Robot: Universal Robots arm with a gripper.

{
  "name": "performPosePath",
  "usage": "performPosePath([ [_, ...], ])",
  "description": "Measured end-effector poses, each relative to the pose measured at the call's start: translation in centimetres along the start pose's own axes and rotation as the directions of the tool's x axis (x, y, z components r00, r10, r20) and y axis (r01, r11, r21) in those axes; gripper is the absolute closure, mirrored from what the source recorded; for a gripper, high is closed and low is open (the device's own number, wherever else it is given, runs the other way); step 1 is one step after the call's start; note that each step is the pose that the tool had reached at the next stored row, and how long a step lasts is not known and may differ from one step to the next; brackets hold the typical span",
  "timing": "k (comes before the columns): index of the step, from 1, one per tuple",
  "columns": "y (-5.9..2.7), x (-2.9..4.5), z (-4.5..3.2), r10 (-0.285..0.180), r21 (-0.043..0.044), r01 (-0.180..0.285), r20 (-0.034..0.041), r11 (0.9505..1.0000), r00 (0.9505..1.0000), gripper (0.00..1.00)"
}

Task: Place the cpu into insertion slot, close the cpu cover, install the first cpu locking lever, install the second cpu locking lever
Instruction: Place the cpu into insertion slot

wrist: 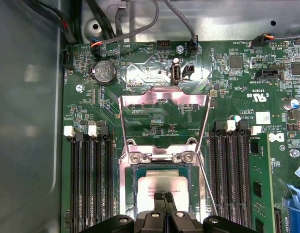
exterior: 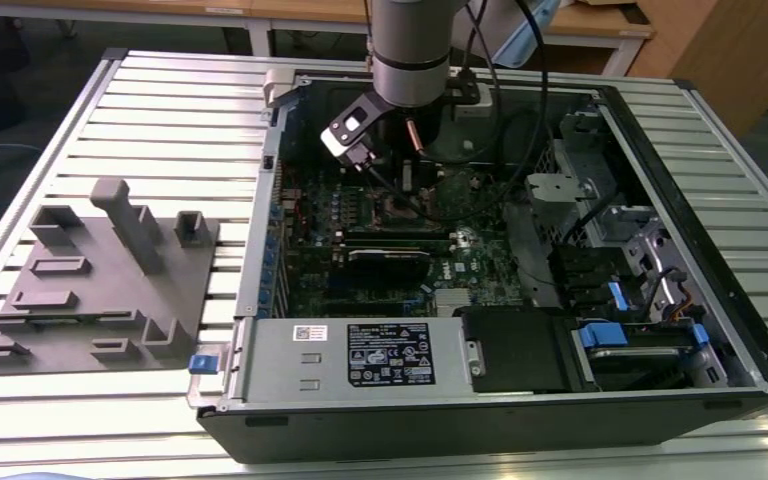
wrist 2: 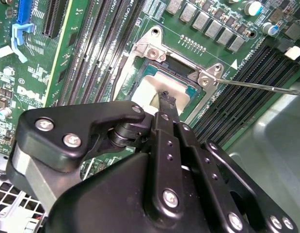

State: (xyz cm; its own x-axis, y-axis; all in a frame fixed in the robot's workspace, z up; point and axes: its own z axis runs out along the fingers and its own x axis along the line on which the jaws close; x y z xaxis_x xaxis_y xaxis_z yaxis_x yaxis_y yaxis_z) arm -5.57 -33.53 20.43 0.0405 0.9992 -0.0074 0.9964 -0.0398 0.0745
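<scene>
The cpu [wrist: 162, 183], a flat silvery square, lies inside the insertion slot [wrist: 162, 168] on the green motherboard. The cpu cover [wrist: 164, 96], a thin silver frame, is swung open away from the slot on its hinge. My gripper [wrist: 164, 196] is shut, its two black fingertips pressed together and resting on or just above the cpu's top [wrist 2: 147, 87]. A thin wire locking lever [wrist: 206, 187] stands free beside the slot. In the exterior view my gripper [exterior: 404, 195] reaches down into the open computer case over the slot [exterior: 398, 207].
Black memory slots [wrist: 89, 184] flank the socket on both sides. Cables [wrist: 154, 24] run along the case wall past the board's edge. A grey fixture block [exterior: 104, 280] sits on the slatted table at the exterior view's left. Drive bays [exterior: 624, 280] fill the case's right side.
</scene>
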Motion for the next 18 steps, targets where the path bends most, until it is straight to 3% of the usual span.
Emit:
performPosePath([
  [18,-0.03,0.00,0.42,0.000,0.0003,0.000,0.0005,1.0000,1.0000,0.89],
])
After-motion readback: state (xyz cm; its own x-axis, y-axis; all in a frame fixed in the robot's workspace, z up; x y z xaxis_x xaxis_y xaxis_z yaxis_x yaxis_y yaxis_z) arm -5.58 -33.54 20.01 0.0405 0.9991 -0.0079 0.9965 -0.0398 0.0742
